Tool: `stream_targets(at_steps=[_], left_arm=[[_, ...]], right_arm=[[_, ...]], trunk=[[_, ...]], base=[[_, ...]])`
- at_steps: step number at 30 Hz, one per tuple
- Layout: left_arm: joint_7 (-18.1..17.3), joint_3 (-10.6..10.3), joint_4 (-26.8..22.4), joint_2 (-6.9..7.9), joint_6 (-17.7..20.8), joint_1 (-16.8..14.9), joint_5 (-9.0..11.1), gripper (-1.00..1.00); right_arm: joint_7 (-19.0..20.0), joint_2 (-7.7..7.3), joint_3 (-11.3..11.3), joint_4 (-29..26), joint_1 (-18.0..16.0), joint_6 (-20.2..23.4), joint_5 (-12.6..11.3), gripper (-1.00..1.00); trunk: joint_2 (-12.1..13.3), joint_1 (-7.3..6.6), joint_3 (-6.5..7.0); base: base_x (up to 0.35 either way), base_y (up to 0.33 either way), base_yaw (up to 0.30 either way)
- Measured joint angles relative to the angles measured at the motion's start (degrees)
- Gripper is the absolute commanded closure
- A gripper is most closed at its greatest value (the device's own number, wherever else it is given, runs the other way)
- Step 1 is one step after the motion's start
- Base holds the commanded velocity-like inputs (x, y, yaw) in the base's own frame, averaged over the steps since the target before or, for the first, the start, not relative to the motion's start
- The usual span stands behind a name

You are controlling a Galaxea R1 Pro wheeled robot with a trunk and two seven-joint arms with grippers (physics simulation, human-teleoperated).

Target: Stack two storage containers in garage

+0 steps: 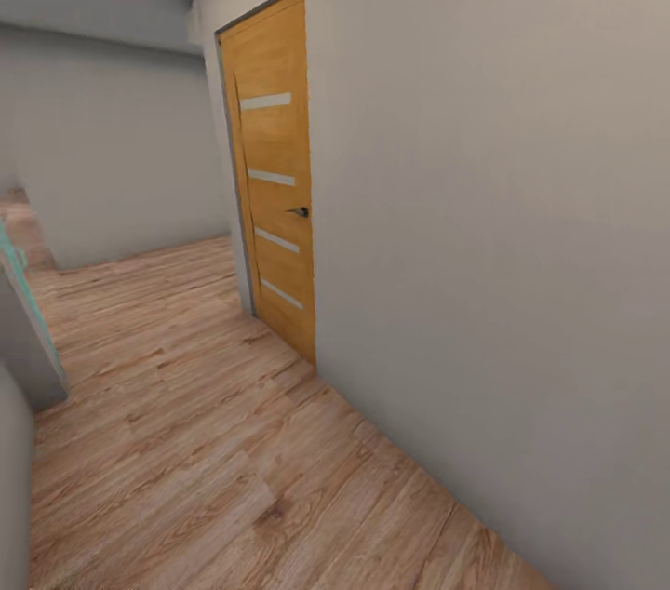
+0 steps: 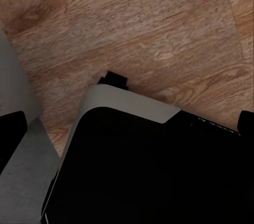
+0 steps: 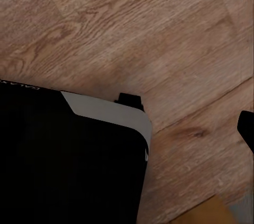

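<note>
Head view: a hallway with a light wood plank floor (image 1: 186, 441) and bare grey walls. A grey wall (image 1: 484, 227) runs along the right side; set in it is an orange-brown wooden door (image 1: 272, 171), closed, with four pale horizontal strips and a small dark handle (image 1: 299, 212) at mid-height on its right edge. A far grey wall (image 1: 112, 153) closes the corridor beyond the door. At the left edge stands a grey panel with a teal edge (image 1: 33, 315), its nature unclear. This view contains neither container and no arm. Left wrist view: looks down on wood planks (image 2: 132, 28); the robot's black base with a light grey rim (image 2: 132, 105) takes the near part, a small black tab (image 2: 116, 79) protruding from that rim. A dark tip at the picture's edge (image 2: 246, 123) may be a finger of the left pincer; how far it is open cannot be told, and nothing is seen in its grasp. Right wrist view: wood planks (image 3: 132, 28) again, the black base with grey rim (image 3: 106, 110) and a like black tab (image 3: 130, 99). A dark tip at the edge (image 3: 246, 128) may belong to the right pincer; its opening cannot be told, and nothing is seen held. An orange-brown patch (image 3: 209, 214) lies at the lower edge, unidentified. Containers: none in these pictures, so their whereabouts cannot be told.
</note>
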Motion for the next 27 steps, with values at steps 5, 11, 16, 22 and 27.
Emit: stream_targets(at_steps=[5, 11, 16, 22, 27], left_arm=[[0.0, 0.0, 0.0, 0.06, 0.0, 0.0, 0.0, -1.0], [0.0, 0.0, 0.0, 0.1, 0.0, 0.0, 0.0, -1.0], [0.0, 0.0, 0.0, 0.1, 0.0, 0.0, 0.0, -1.0], [0.0, 0.0, 0.0, 0.11, 0.0, 0.0, 0.1, -1.0], [0.0, 0.0, 0.0, 0.11, 0.0, 0.0, 0.1, -1.0]], right_arm=[[0.0, 0.0, 0.0, 0.0, 0.0, 0.0, 0.0, -1.0], [0.0, 0.0, 0.0, 0.0, 0.0, 0.0, 0.0, -1.0], [0.0, 0.0, 0.0, 0.0, 0.0, 0.0, 0.0, -1.0], [-0.1, 0.01, 0.0, 0.0, 0.0, 0.0, 0.0, -1.0], [-0.1, 0.0, 0.0, 0.0, 0.0, 0.0, 0.0, -1.0]], trunk=[[0.0, -0.01, 0.0], [0.0, -0.01, 0.0], [0.0, -0.01, 0.0], [0.0, -0.01, 0.0], [0.0, -0.01, 0.0]], base=[[0.297, 0.0, 0.3], [0.318, 0.0, 0.3], [0.321, 0.0, 0.3], [0.322, 0.0, 0.3], [0.322, 0.0, 0.3]])
